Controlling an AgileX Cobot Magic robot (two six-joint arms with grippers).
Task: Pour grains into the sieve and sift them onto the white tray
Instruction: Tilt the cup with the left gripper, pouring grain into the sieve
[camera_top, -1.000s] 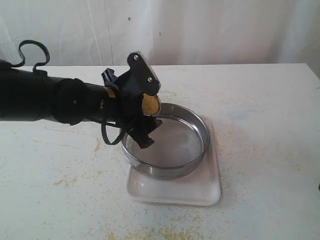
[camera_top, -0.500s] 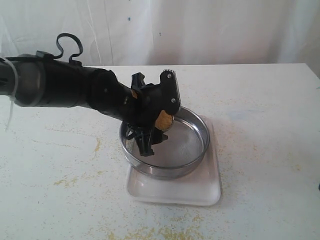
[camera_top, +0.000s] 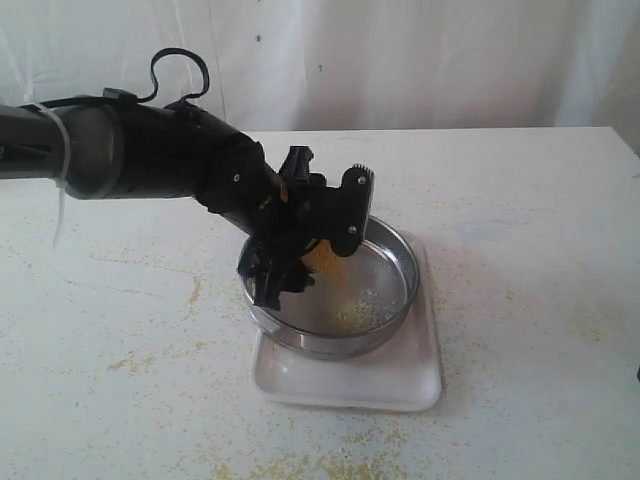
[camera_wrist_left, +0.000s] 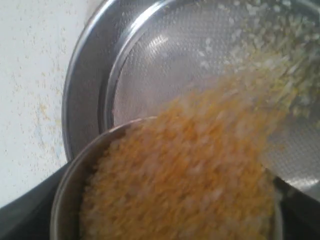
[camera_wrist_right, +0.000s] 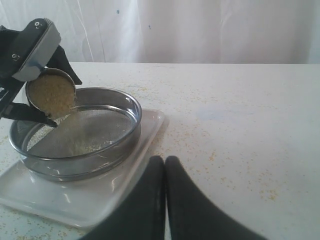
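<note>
My left gripper is shut on a small steel cup, tilted over the left part of the sieve. Yellow grains stream out of the cup onto the mesh. A small pile of grains lies inside the sieve. The sieve rests on the white tray. In the right wrist view the tipped cup shows its grain-filled mouth above the sieve and tray. My right gripper is shut and empty, well above the table, far to the right of the tray.
Stray yellow grains are scattered over the white table, thickest near its front edge. A white curtain hangs behind the table. The left arm's black body reaches in from the left.
The left arm has swung right and forward over the sieve and tipped the cup further. Grains now fall onto the mesh, which was bare before. The right gripper has not moved.
</note>
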